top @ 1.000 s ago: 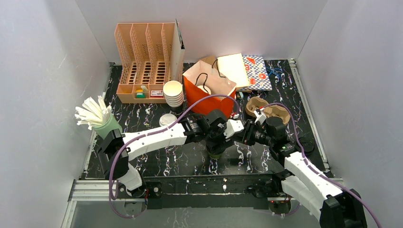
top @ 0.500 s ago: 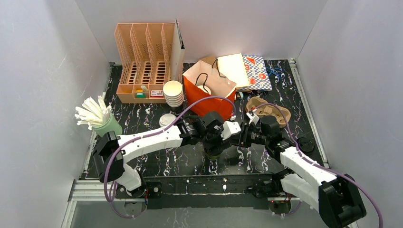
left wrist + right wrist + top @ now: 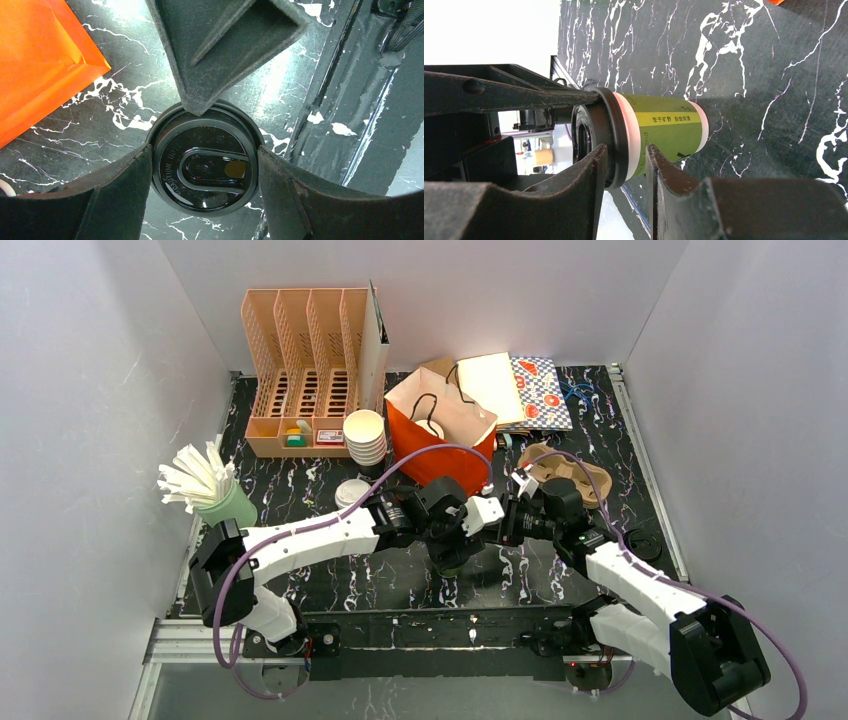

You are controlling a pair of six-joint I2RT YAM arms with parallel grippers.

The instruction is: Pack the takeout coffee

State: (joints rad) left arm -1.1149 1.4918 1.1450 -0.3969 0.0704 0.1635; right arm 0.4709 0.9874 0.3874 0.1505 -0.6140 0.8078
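Looking down, you see your left gripper (image 3: 205, 172), jaws clamped on the black lid (image 3: 207, 150) of the green cup (image 3: 664, 130), upright on the bench (image 3: 749, 75). Your right gripper (image 3: 626, 150) has its jaws parted, tips against the cup's side. Behind stands the orange bag (image 3: 415, 430).

Bright, even light from above fills the top view, leaving soft shadows on the glossy black marbled table (image 3: 330, 585). Small white glints sit on the shiny round black plastic lid (image 3: 205, 170), and the left gripper (image 3: 204, 152) is blurred close to the lens. Behind the soft-edged right gripper (image 3: 626, 157), the upper left is blown out white.
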